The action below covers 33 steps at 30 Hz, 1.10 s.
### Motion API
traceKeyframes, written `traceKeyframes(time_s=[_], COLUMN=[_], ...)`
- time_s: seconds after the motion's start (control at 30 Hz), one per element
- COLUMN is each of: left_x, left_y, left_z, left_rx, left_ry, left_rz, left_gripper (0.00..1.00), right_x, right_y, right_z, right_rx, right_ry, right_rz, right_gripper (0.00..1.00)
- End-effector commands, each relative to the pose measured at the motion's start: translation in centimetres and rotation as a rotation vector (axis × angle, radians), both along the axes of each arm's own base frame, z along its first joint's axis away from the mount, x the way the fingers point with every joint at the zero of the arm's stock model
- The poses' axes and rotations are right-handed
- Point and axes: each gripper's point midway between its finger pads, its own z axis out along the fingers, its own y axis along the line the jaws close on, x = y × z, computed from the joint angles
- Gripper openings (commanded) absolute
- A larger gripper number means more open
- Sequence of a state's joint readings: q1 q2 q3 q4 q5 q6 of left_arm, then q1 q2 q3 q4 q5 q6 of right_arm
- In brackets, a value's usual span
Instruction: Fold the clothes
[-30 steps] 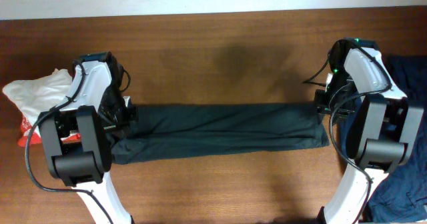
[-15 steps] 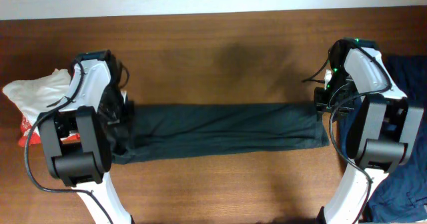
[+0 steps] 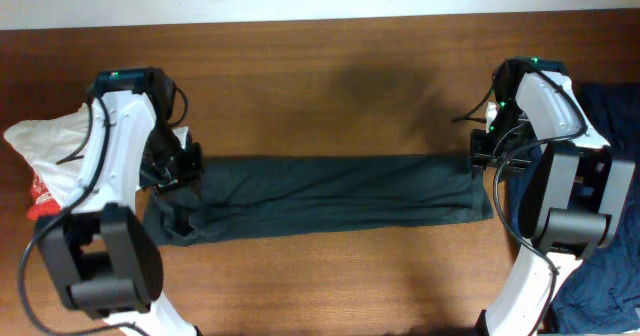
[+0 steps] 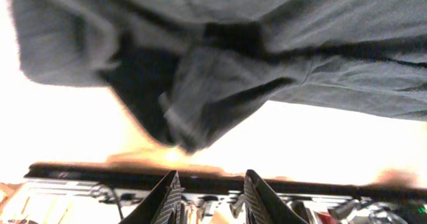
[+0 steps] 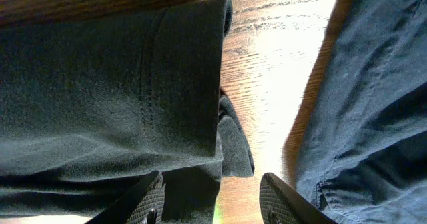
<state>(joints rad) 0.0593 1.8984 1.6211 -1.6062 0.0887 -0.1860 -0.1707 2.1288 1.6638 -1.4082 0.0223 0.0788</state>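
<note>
A dark grey-green garment [image 3: 330, 194] lies folded into a long strip across the table. Its crumpled left end shows in the left wrist view [image 4: 220, 84], and its hemmed right end in the right wrist view [image 5: 113, 97]. My left gripper [image 3: 182, 168] is at the strip's left end. Its fingers [image 4: 210, 179] are open and empty, clear of the cloth. My right gripper [image 3: 481, 161] is over the strip's right end. Its fingers [image 5: 213, 183] are open, straddling the hem corner and holding nothing.
A white cloth [image 3: 50, 136] with a red item [image 3: 38, 208] lies at the far left. A blue garment [image 3: 612, 106] lies at the right edge and also shows in the right wrist view [image 5: 373, 104]. Bare wooden table [image 3: 330, 86] lies behind the strip.
My left arm has risen. The strip's left end now lies further left, loose and crumpled. The right arm has not moved.
</note>
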Motion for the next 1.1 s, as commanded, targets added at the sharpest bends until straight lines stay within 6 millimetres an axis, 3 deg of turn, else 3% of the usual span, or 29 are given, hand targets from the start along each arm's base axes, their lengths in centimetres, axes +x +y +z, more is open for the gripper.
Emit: traceKeyframes(time_s=[0.0, 0.17, 0.23, 0.33, 0.4, 0.47, 0.57, 0.7, 0.77, 0.83, 0.93, 0.97, 1.0, 1.07], left_x=[-1.1, -2.4, -2.5, -2.4, -2.2, -1.6, 2.5, 9.2, 10.8, 9.9, 7.5, 6.7, 5.7, 4.1], left_y=[1.1, 0.6, 0.5, 0.3, 0.3, 0.0, -1.5, -0.8, -0.3, 0.8, 0.7, 0.6, 0.6, 0.5], left_z=[-0.6, -5.8, -6.6, -7.2, -7.2, -7.4, -6.8, -2.2, -1.2, -2.7, -5.4, -6.1, -7.1, -8.2], left_rx=[0.076, 0.073, 0.070, 0.065, 0.064, 0.045, -0.075, -0.059, -0.029, 0.037, 0.035, 0.034, 0.032, 0.030], left_ry=[0.022, 0.040, 0.036, 0.028, 0.020, -0.006, -0.170, -0.415, -0.478, -0.436, -0.344, -0.320, -0.289, -0.240], left_rz=[0.036, 0.101, 0.114, 0.122, 0.123, 0.129, 0.066, 0.036, 0.032, 0.026, 0.025, 0.025, 0.025, 0.024], left_gripper=[0.38, 0.40, 0.39, 0.30, 0.01, 0.00, 0.00, 0.00, 0.00, 0.05, 0.14, 0.26, 0.44, 0.49], right_x=[0.0, 0.1, 0.1, 0.1, 0.1, 0.1, 0.1, 0.1, 0.1, 0.1, 0.1, 0.1, 0.1, 0.1], right_y=[-0.2, -0.2, -0.2, -0.2, -0.2, -0.2, -0.2, -0.2, -0.2, -0.2, -0.2, -0.2, -0.2, -0.2], right_z=[0.3, 0.2, 0.2, 0.2, 0.2, 0.2, 0.2, 0.2, 0.2, 0.2, 0.2, 0.2, 0.2, 0.2], right_rx=[-0.011, -0.012, -0.012, -0.012, -0.012, -0.012, -0.012, -0.012, -0.012, -0.012, -0.012, -0.012, -0.012, -0.012], right_ry=[-0.009, -0.015, -0.015, -0.015, -0.015, -0.015, -0.015, -0.015, -0.015, -0.015, -0.015, -0.015, -0.015, -0.015], right_rz=[-0.003, -0.002, -0.002, -0.002, -0.002, -0.002, -0.002, -0.002, -0.002, -0.002, -0.002, -0.002, -0.002, -0.002], right_gripper=[0.50, 0.50, 0.50, 0.50, 0.50, 0.50, 0.50, 0.50, 0.50, 0.50, 0.50, 0.50, 0.51, 0.50])
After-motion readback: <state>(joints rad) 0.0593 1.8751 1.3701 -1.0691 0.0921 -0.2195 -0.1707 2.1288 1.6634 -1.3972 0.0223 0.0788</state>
